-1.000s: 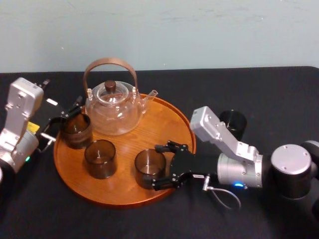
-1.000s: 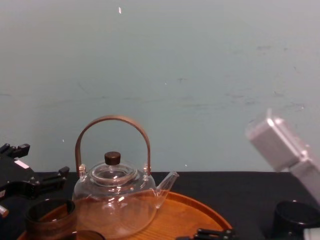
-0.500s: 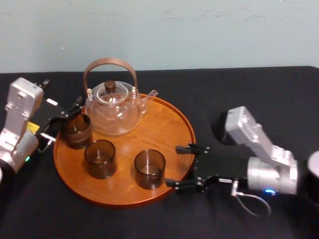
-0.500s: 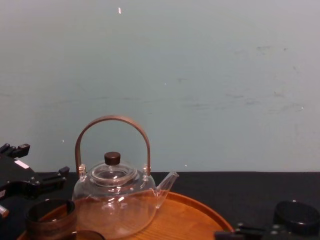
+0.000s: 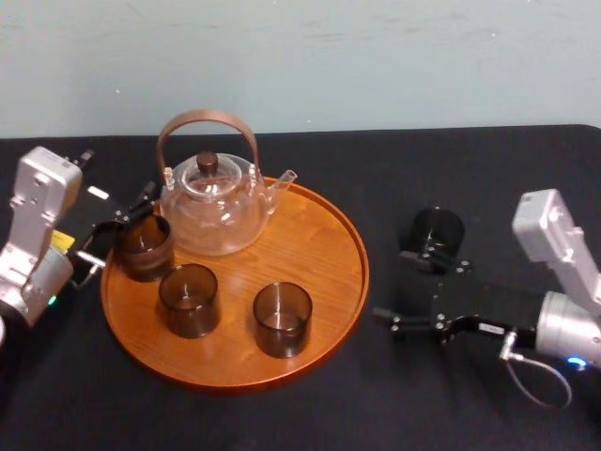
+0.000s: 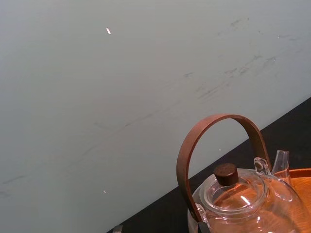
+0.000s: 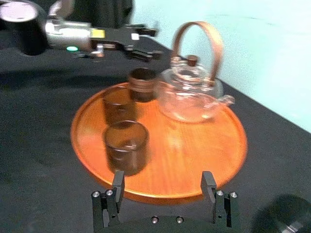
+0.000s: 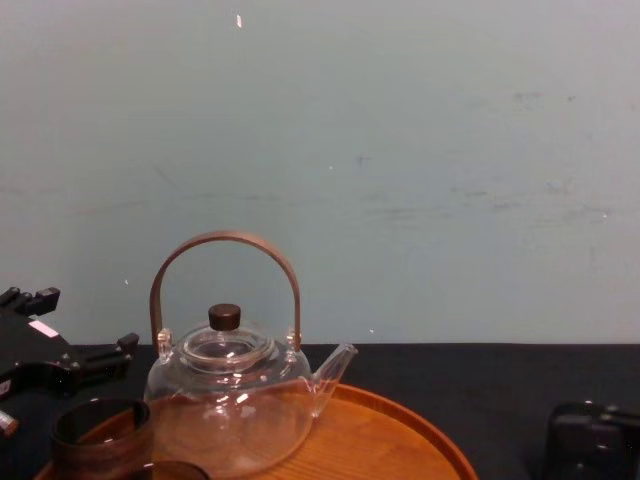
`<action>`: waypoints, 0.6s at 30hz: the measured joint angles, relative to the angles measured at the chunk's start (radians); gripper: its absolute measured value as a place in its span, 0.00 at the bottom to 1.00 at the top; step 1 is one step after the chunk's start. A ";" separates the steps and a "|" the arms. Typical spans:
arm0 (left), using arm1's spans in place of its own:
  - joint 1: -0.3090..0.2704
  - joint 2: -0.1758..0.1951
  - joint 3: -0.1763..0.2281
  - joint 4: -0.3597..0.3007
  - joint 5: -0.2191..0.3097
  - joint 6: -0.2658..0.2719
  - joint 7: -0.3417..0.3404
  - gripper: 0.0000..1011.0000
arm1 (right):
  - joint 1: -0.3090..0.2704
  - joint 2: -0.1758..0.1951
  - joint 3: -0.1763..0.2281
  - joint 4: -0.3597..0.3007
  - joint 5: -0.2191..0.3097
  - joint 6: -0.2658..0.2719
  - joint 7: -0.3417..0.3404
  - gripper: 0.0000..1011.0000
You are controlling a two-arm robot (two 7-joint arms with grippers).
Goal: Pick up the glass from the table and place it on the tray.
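The round wooden tray [image 5: 315, 235] holds three smoky brown glasses: one at its front [image 5: 282, 318], one in the middle [image 5: 189, 299] and one at the left rim [image 5: 143, 246]. Another dark glass [image 5: 434, 228] stands on the black table to the right of the tray. My right gripper [image 5: 413, 291] is open and empty, just in front of that glass and right of the tray. In the right wrist view my fingers [image 7: 117, 187] are spread wide, facing the tray [image 7: 194, 141]. My left gripper [image 5: 120, 225] is open beside the left-rim glass.
A clear glass teapot [image 5: 211, 202] with a brown arched handle stands at the back of the tray, also visible in the chest view [image 8: 228, 400]. The black table [image 5: 423, 404] ends at a pale wall behind. There is open cloth in front of the tray.
My right gripper has drawn back to the right, off the tray, leaving the front glass standing there. The left arm has not moved.
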 joint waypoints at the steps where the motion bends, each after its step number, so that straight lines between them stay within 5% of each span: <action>1: 0.000 0.000 0.000 0.000 0.000 0.000 0.000 0.99 | -0.007 0.002 0.009 -0.002 0.003 0.000 -0.009 0.99; 10: 0.000 0.000 0.000 0.000 0.000 0.000 0.000 0.99 | -0.084 0.007 0.121 -0.009 0.027 0.017 -0.118 0.99; 18: 0.000 0.000 0.000 0.000 0.000 0.000 0.000 0.99 | -0.110 -0.013 0.182 -0.002 0.027 0.049 -0.195 0.99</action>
